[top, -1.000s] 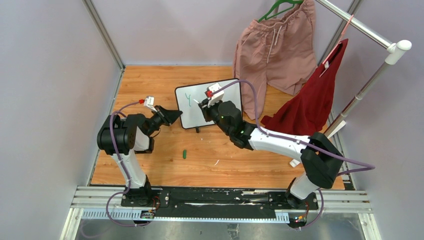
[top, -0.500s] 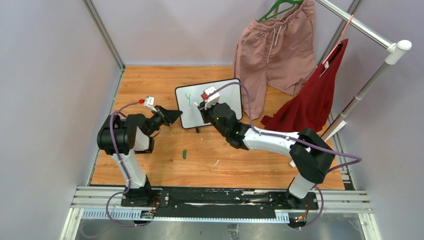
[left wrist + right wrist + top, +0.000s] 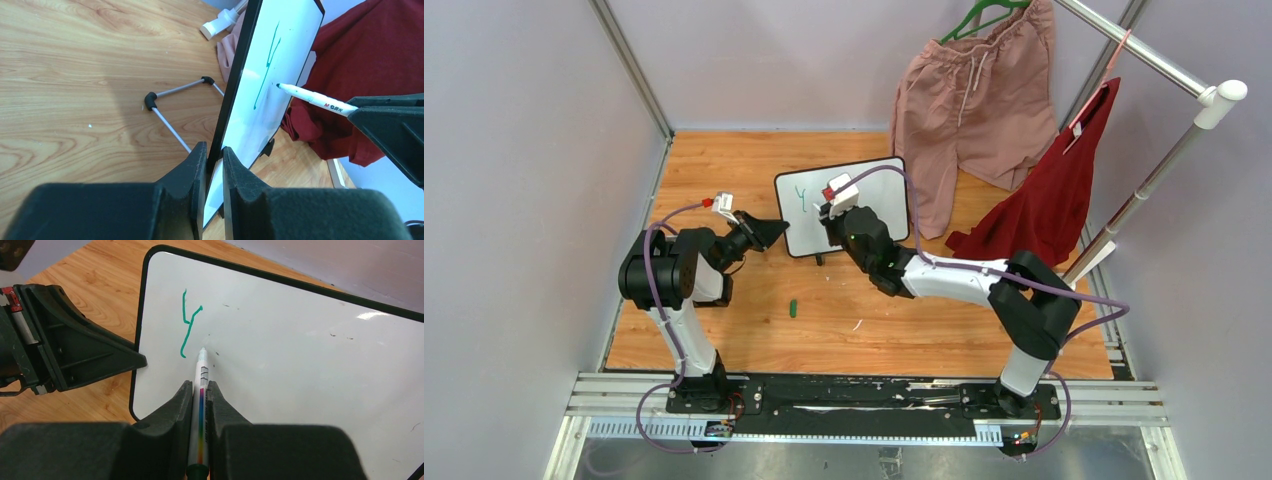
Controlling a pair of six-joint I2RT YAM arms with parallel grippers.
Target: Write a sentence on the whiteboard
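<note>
The whiteboard (image 3: 889, 195) stands tilted on the wooden table, black-framed. My left gripper (image 3: 214, 150) is shut on its lower left edge (image 3: 776, 232). My right gripper (image 3: 200, 385) is shut on a white marker (image 3: 201, 371) with a rainbow stripe. The marker's tip (image 3: 202, 349) is at the board's surface just right of a green Y-shaped mark (image 3: 189, 322). That mark is all of the sentence that shows. The left wrist view has the marker (image 3: 310, 97) coming in from the right, tip at the board beside the green mark (image 3: 267, 65).
A green marker cap (image 3: 793, 308) lies on the table in front of the board. Pink shorts (image 3: 969, 90) on a green hanger and a red cloth (image 3: 1049, 200) hang from a metal rail (image 3: 1164, 160) at the back right. The board's wire stand (image 3: 170, 107) juts out behind it.
My right gripper has slid a little left and down along the board with the marker. The green mark has not changed. The left arm has not moved.
</note>
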